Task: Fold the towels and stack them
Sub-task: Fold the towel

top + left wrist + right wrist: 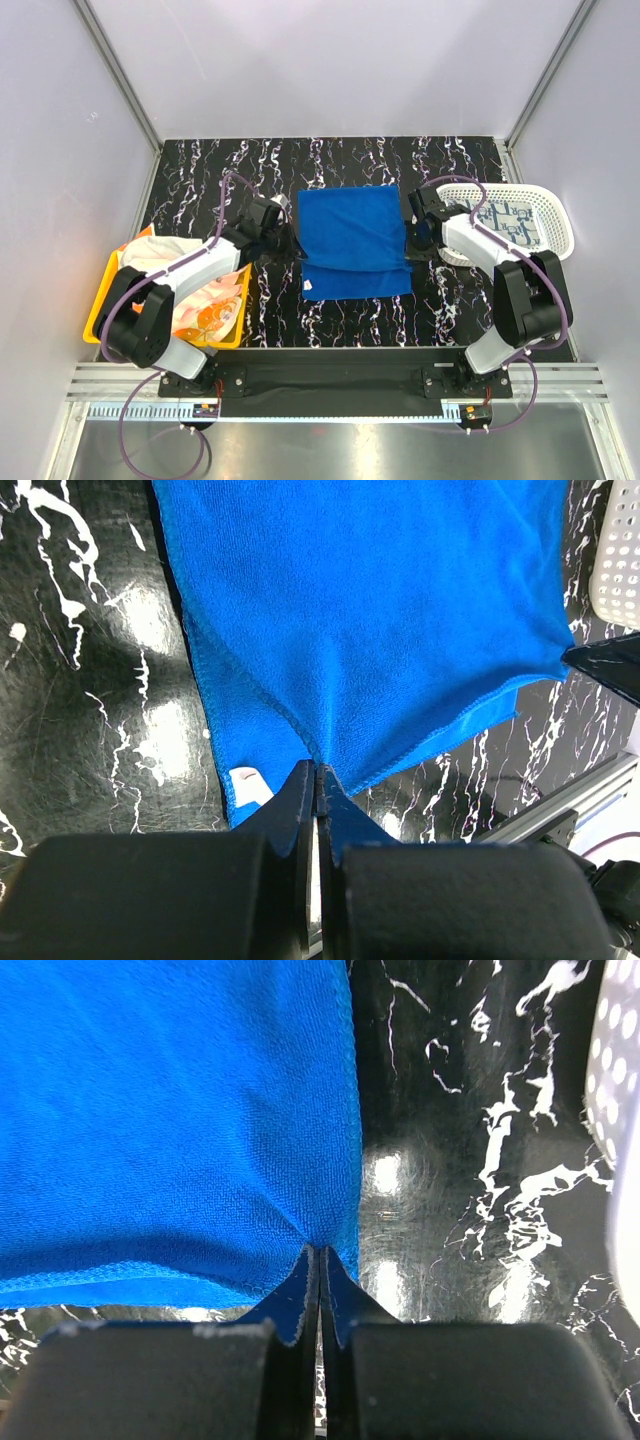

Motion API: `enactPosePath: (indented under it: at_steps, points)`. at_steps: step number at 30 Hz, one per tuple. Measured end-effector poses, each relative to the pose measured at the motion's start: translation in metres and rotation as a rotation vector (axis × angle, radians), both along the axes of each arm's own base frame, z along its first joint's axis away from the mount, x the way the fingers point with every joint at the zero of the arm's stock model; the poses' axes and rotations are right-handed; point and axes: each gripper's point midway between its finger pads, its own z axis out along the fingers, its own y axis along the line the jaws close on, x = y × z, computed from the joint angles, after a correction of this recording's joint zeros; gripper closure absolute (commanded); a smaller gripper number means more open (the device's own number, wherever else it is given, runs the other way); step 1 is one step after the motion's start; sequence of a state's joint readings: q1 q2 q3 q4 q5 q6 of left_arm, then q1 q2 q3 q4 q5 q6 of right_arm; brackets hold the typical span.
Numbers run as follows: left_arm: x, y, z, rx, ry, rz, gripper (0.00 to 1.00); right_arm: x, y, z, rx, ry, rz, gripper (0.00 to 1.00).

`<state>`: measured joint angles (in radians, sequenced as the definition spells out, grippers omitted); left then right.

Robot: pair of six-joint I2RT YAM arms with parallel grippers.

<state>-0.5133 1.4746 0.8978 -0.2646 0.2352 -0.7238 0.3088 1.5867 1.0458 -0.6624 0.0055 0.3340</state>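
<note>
A royal blue towel [352,240] lies mid-table, its far half folded toward me over the near half, whose near strip still shows. My left gripper [293,243] is shut on the folded layer's left corner [318,752]. My right gripper [408,244] is shut on its right corner [320,1243]. The towel partly fills both wrist views [380,620] [170,1110]. A white label [248,782] shows on the lower layer. An orange-and-white patterned towel [205,315] and an off-white one [165,250] lie in the yellow bin. A white-and-blue patterned towel [505,222] lies in the white basket.
The yellow bin [100,300] sits at the left under my left arm. The white perforated basket [550,215] sits at the right behind my right arm, and its edge shows in the wrist views [618,560] [615,1090]. The black marbled tabletop [200,180] surrounds the towel.
</note>
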Motion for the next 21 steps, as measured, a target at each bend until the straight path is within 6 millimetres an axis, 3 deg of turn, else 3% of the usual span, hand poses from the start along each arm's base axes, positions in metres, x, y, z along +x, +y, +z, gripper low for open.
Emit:
enactPosePath:
  at_steps: [11, 21]
  points:
    - [-0.010, 0.003, -0.010, 0.019, 0.032, -0.002, 1.00, -0.010, 0.003, -0.006, -0.007, 0.028, 0.006, 1.00]
    - [-0.014, 0.007, 0.016, 0.004, -0.012, 0.002, 1.00, -0.009, 0.004, 0.027, 0.015, -0.039, 0.004, 1.00]
